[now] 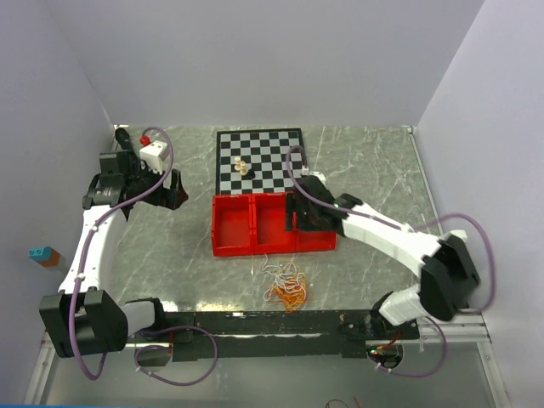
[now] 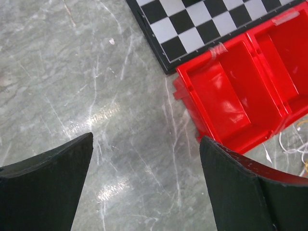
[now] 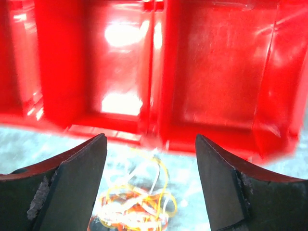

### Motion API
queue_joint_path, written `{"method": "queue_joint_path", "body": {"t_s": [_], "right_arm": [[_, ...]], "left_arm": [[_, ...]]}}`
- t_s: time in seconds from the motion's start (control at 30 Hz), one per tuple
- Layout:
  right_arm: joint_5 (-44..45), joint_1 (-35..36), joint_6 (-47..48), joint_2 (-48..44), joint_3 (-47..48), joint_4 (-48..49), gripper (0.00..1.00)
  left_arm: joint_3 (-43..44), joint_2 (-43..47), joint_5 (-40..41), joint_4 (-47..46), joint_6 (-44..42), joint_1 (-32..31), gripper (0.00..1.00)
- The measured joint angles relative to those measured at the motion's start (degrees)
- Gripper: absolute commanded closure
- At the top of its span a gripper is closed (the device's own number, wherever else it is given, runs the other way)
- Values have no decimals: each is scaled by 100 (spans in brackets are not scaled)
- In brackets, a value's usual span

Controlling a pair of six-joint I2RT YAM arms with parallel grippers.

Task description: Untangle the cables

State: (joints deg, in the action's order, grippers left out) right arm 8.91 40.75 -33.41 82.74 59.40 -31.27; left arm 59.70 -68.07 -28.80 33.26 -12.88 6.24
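Note:
The cables (image 1: 286,286) lie in one tangled heap of white, yellow-orange and red-orange cords on the marble table, just in front of the red tray (image 1: 234,225). In the right wrist view the heap (image 3: 139,204) lies low between my fingers, blurred. My right gripper (image 1: 300,218) hovers over the tray's near right part, open and empty (image 3: 150,139). My left gripper (image 1: 161,192) is far to the left of the tray, open and empty above bare table (image 2: 147,139). A few white cord ends (image 2: 293,144) show at the right edge of the left wrist view.
A chessboard (image 1: 272,144) lies behind the red tray with small chess pieces (image 1: 241,167) on it. A black marker with a red cap lies at the back left. A blue-and-brown block (image 1: 42,255) sits on the left wall. The red tray has several compartments (image 3: 211,72).

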Motion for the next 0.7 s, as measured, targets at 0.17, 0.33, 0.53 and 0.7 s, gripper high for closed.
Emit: {"method": "queue_joint_path", "body": {"t_s": [0.17,0.33,0.53,0.7], "right_arm": [[105,549,-153,-1268,-616,17,20],[-74,1134,-638,-1932,-1659,85,25],[-326,1287,-1285,-2218,-2693,81,32],[-413,1329,-1670,-2549,-2903,192,46]], "left_arm": [[-2,168,-387,426,-361,-116,3],[-208,579,-114,573,-501,-2041,3],[-245,306,190,627,-549,-4236,3],[-415,-297,485,509,-728,-5283,3]]}}
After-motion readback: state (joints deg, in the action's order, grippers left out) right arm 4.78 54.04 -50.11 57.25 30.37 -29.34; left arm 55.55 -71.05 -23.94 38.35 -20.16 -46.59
